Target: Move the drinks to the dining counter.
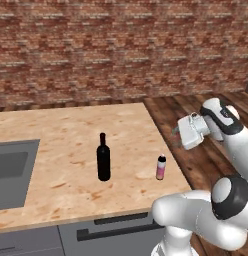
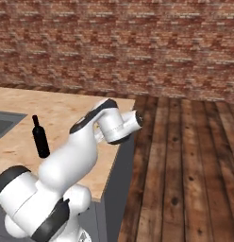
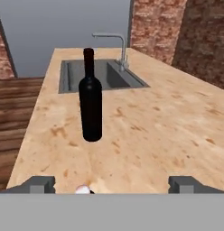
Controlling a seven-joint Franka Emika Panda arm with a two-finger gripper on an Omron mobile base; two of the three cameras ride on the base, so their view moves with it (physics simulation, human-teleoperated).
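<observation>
Wine bottle (image 1: 103, 159) upright on counter (image 1: 61, 140), pink bottle (image 1: 161, 167) beside it; gripper (image 3: 112, 184) jaws wide, empty.

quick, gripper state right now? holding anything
Gripper: open, jaws spread wide, holding nothing; the small pink bottle stands just below it on the dining counter.
</observation>
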